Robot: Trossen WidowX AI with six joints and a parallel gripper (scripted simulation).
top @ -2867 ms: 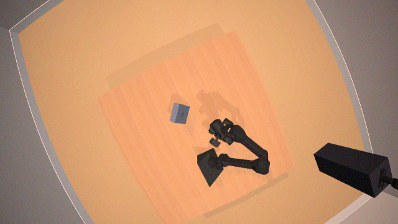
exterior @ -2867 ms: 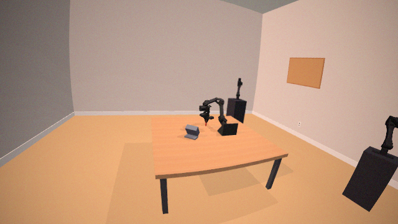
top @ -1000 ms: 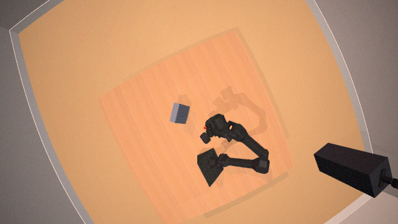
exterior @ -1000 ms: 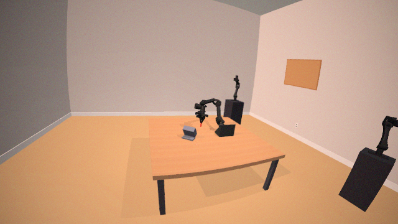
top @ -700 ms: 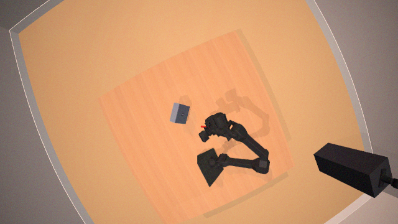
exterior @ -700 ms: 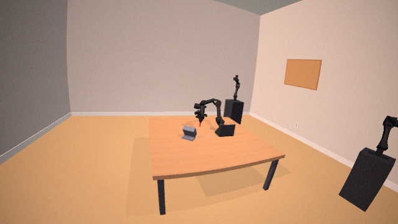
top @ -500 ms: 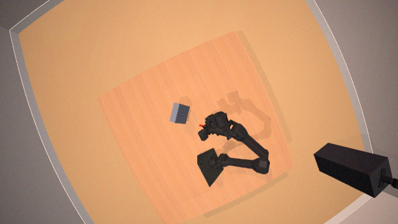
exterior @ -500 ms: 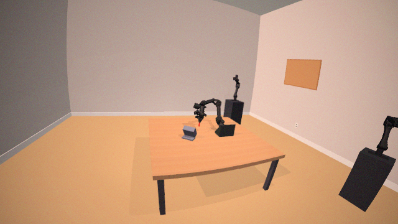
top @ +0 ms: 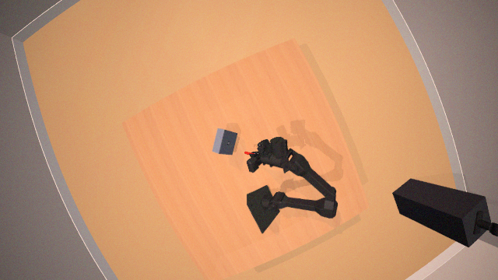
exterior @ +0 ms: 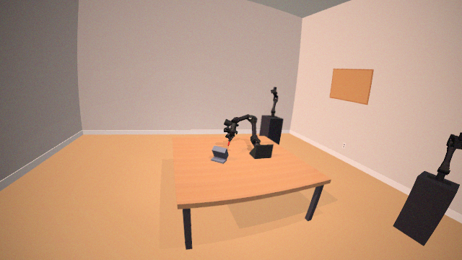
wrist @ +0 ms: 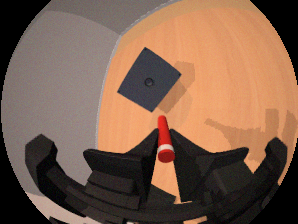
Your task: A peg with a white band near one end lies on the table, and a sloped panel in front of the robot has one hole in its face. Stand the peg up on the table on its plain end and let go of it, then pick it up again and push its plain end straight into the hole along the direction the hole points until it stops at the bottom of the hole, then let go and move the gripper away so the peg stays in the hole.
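Observation:
The red peg (top: pixel 247 152) (exterior: pixel 228 144) (wrist: pixel 162 128) is between the fingers of my gripper (top: pixel 254 153) (exterior: pixel 229 139) (wrist: pixel 163 131), which is shut on it. In the wrist view the white band (wrist: pixel 166 148) is at the near end, and the plain end points away toward the sloped panel. The peg is held above the table, tilted. The sloped panel (top: pixel 232 135) (exterior: pixel 219 154) (wrist: pixel 135 85) stands apart from the peg. Its single hole (top: pixel 228 143) (wrist: pixel 149 82) shows empty in the dark face. The peg's plain end is short of the panel face.
The wooden table (top: pixel 187 128) (exterior: pixel 253 180) carries the panel and the arm's dark base (top: pixel 261 210) (exterior: pixel 265 152). Dark pedestals (top: pixel 436 206) (exterior: pixel 426 206) (exterior: pixel 272 127) with other arms stand off the table.

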